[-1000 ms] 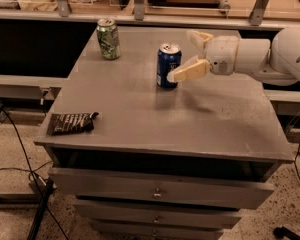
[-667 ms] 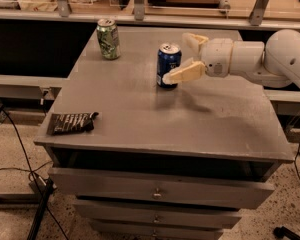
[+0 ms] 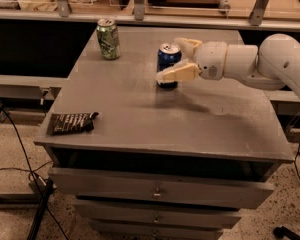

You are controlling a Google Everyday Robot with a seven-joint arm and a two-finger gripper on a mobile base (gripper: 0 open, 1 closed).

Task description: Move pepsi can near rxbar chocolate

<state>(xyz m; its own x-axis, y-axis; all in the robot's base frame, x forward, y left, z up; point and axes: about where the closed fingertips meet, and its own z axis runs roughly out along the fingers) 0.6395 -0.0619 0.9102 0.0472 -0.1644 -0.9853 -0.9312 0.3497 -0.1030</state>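
The pepsi can (image 3: 167, 55), dark blue with a silver top, stands upright near the middle back of the grey table (image 3: 140, 119). My gripper (image 3: 169, 59) reaches in from the right on a white arm. Its pale fingers straddle the can: the near finger (image 3: 177, 73) crosses the can's lower front and the other lies behind the can's right side. The jaws look open around the can, which rests on the table. The rxbar chocolate (image 3: 70, 123), a flat dark wrapper, lies at the table's front left corner, far from the can.
A green-and-white can (image 3: 108, 39) stands at the table's back left. Drawers (image 3: 155, 191) sit under the tabletop. A shelf with metal rails (image 3: 140, 19) runs behind the table. Cables (image 3: 20, 149) trail on the floor at the left.
My gripper has moved left toward the pepsi can, from beside its right side to straddling it. The can, the rxbar and the green can have not moved.
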